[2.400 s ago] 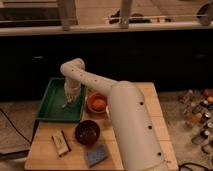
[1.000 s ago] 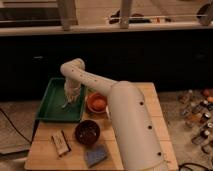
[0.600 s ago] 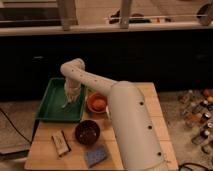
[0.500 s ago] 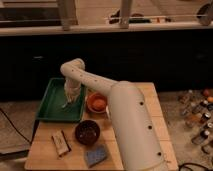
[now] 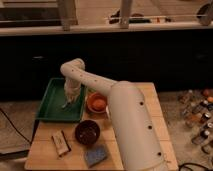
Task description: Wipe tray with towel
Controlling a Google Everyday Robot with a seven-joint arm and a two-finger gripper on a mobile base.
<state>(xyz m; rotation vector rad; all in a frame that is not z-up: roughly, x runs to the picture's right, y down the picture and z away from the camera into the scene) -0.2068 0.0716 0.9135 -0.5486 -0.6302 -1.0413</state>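
Note:
A large dark green tray [image 5: 50,102] with a raised rim lies at the back left of the wooden table. My white arm reaches across from the right and bends down into it. The gripper [image 5: 67,103] hangs over the right part of the tray floor. A pale whitish towel [image 5: 72,93] shows at the gripper's end, right over the tray surface; whether it touches the tray cannot be made out.
An orange bowl [image 5: 97,103] sits just right of the tray. A dark brown bowl [image 5: 88,132] stands in front of it. A blue-grey sponge [image 5: 95,155] and a small brown-and-white block [image 5: 60,143] lie near the table's front edge. Bottles [image 5: 199,112] stand on the floor at right.

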